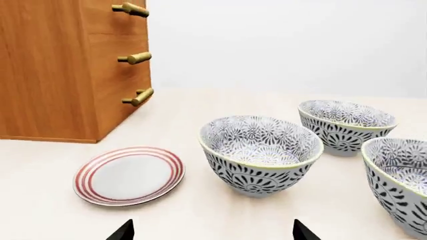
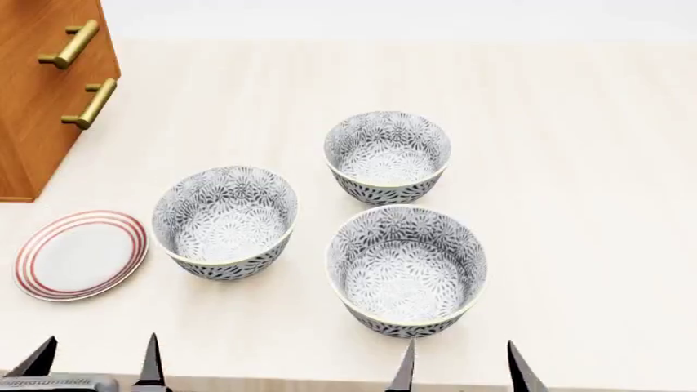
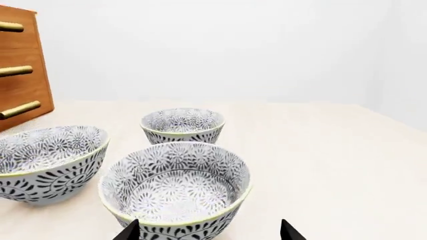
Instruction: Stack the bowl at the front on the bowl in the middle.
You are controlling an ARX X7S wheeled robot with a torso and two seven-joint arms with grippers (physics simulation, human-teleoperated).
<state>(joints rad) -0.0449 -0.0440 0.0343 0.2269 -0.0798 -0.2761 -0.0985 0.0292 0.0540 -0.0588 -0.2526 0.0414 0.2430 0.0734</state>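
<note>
Three look-alike white bowls with grey floral pattern stand on the pale table. The bowl at the front (image 2: 406,268) (image 3: 175,187) (image 1: 400,180) is nearest me, just ahead of my right gripper (image 2: 463,371) (image 3: 210,234), which is open and apart from it. The bowl in the middle (image 2: 225,220) (image 1: 260,152) (image 3: 47,160) stands to its left, a little farther back. My left gripper (image 2: 96,367) (image 1: 213,234) is open and empty, near the table's front edge, short of that bowl.
A third floral bowl (image 2: 388,155) (image 1: 345,125) (image 3: 182,125) stands farthest back. A flat red-ringed white plate (image 2: 80,255) (image 1: 129,175) lies at the left. Behind the plate is a wooden drawer cabinet (image 2: 44,90) (image 1: 60,70) with brass handles.
</note>
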